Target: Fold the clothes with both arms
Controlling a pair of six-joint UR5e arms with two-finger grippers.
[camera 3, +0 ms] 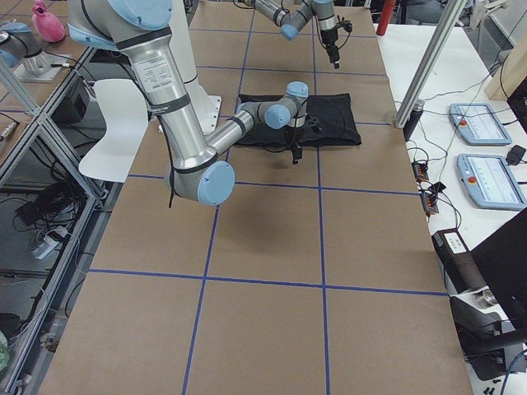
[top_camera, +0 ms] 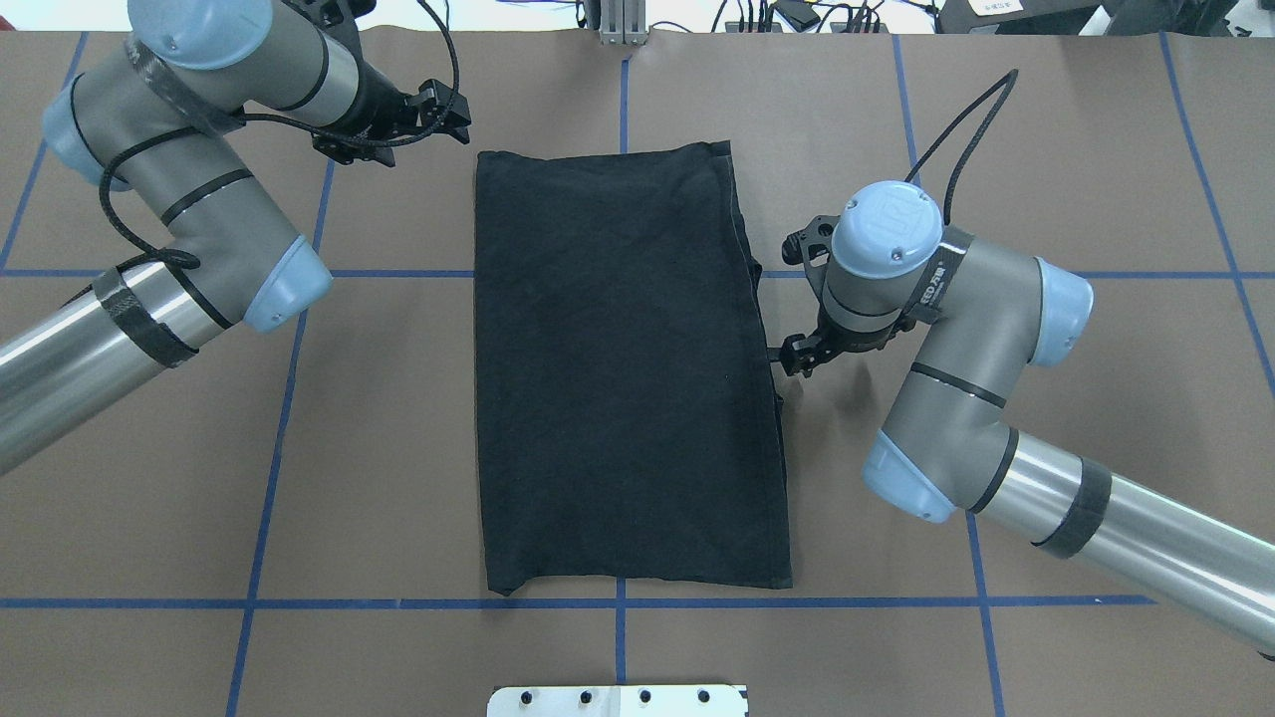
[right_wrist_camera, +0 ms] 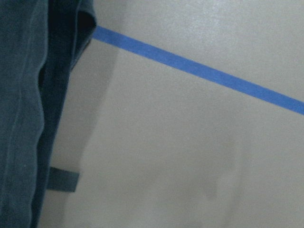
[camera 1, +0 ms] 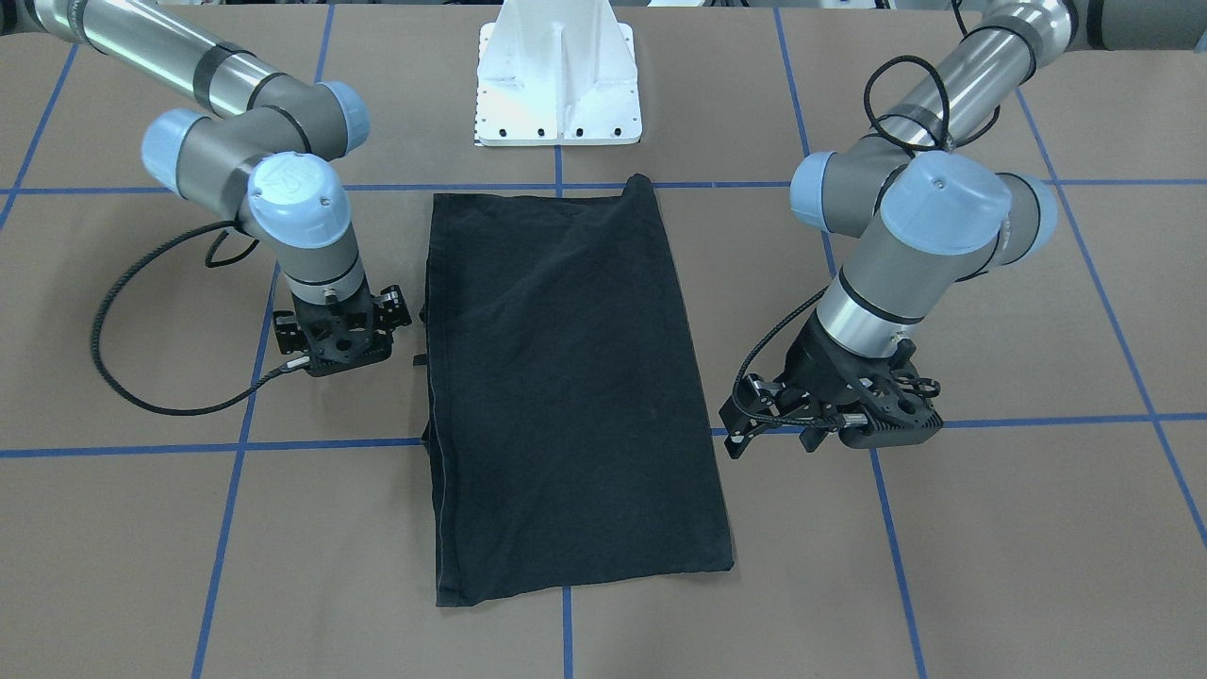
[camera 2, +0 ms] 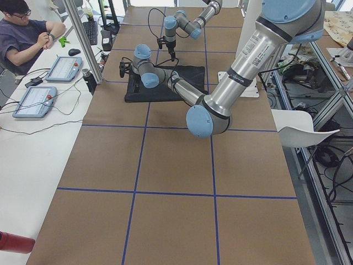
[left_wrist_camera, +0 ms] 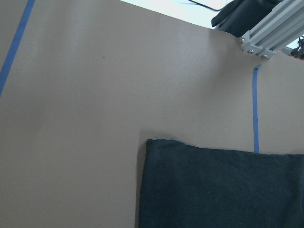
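Brown table (top_camera: 398,448) inspected: both jaws are wide open, and left gripper (top_camera: 450,110) and right gripper (top_camera: 794,355) hold nothing, flanking the T-shirt (top_camera: 628,368), a flat folded strip, long axis running away from the robot, collar end unclear. We judge the lengthwise folds done; next, both must pinch one short end's corners.

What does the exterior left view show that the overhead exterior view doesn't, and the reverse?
Only exterior left: a seated person at a side bench with two tablet-like consoles. Only overhead: the black T-shirt's whole long rectangular outline, and cables past the table's far edge. Both: the folded T-shirt flat on the table, with the left arm and right arm on either side of it.
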